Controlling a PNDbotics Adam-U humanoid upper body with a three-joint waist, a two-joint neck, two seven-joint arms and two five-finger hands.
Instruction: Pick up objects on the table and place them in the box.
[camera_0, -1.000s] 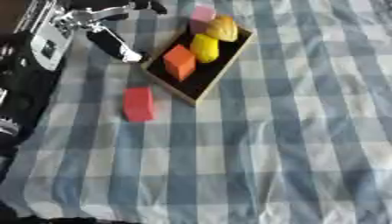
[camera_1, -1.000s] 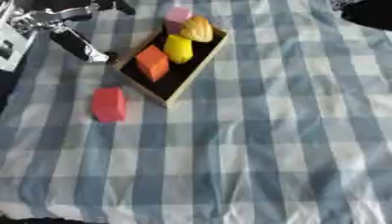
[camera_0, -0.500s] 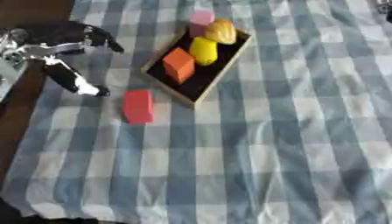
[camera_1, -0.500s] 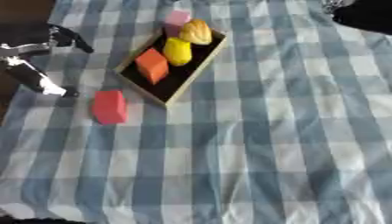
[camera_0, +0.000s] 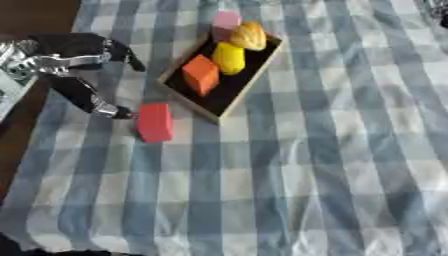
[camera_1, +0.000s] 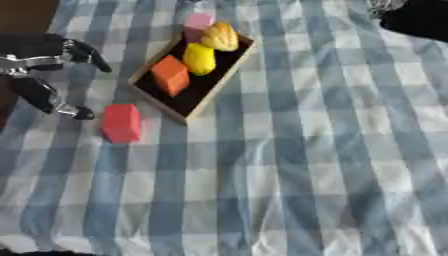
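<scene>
Left hand spread open beside the red block — holding nothing.
Fingers splayed over the checked cloth; one fingertip ends just beside the block's left edge, contact not discernible; block lies flat on the cloth, just off the box's near-left corner; box holds an orange block, a yellow piece and a yellow-orange ridged item; a pink block at its far end — inside or behind, unclear; right hand barely visible at the top-right corner.
</scene>
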